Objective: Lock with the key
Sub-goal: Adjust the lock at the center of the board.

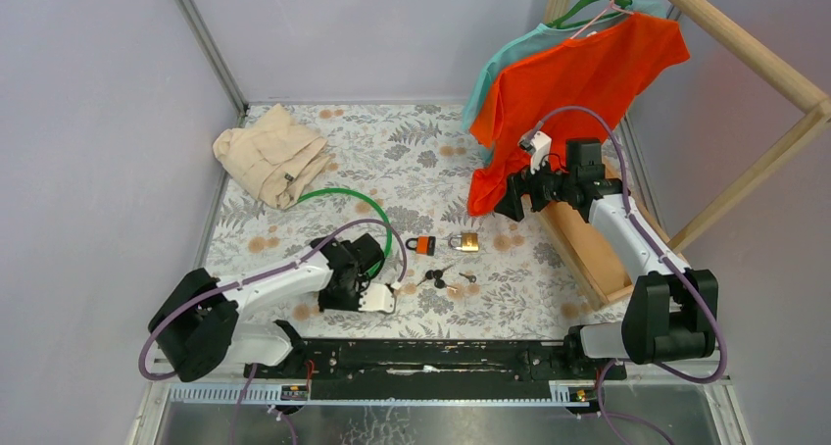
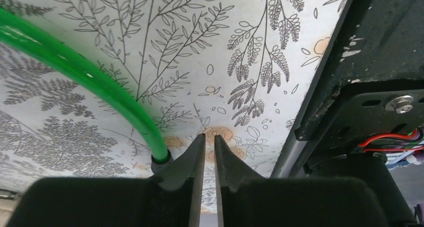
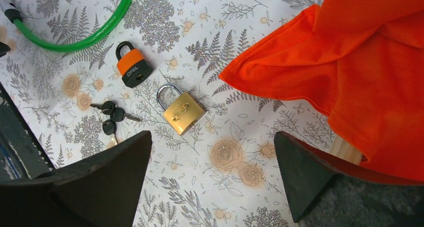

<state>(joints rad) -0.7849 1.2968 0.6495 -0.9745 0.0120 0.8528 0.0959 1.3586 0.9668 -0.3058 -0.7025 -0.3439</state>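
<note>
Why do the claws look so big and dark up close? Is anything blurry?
Left wrist view: the left claw is a near-black shape, close to the lens, while the ferns on the cloth are sharp. Right wrist view: the right claw is dark too; the brass lock is crisp, slightly shiny. Top view: soft even light, faint shadows, no blur.

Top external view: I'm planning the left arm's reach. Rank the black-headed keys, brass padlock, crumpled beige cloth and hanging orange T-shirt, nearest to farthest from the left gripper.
From the left gripper:
1. black-headed keys, just right of it.
2. brass padlock, table centre.
3. crumpled beige cloth, far left corner.
4. hanging orange T-shirt, far right.
</note>
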